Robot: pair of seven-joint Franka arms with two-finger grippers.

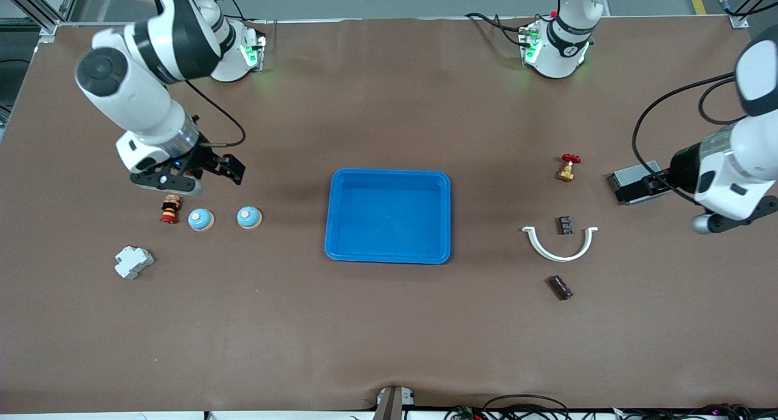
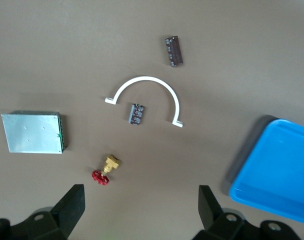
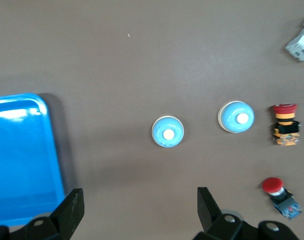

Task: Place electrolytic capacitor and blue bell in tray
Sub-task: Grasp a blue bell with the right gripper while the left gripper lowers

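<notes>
The bright-blue tray (image 1: 389,250) lies mid-table and is empty; its corner shows in the left wrist view (image 2: 277,170) and the right wrist view (image 3: 22,155). Two blue bells (image 1: 200,219) (image 1: 249,217) sit side by side toward the right arm's end, also in the right wrist view (image 3: 236,117) (image 3: 167,132). A dark cylindrical capacitor (image 1: 560,287) (image 2: 174,50) lies toward the left arm's end. My right gripper (image 1: 230,168) (image 3: 139,192) is open and empty in the air beside the bells. My left gripper (image 1: 638,188) (image 2: 142,192) is open and empty by the grey box.
A white half ring (image 1: 560,245) (image 2: 147,85) curves round a small dark part (image 1: 566,224) (image 2: 136,113). A red-handled brass valve (image 1: 568,168) (image 2: 106,170), a grey metal box (image 1: 635,172) (image 2: 34,132), two red push buttons (image 1: 171,209) (image 3: 284,125) (image 3: 279,192) and a white plastic block (image 1: 133,262) lie around.
</notes>
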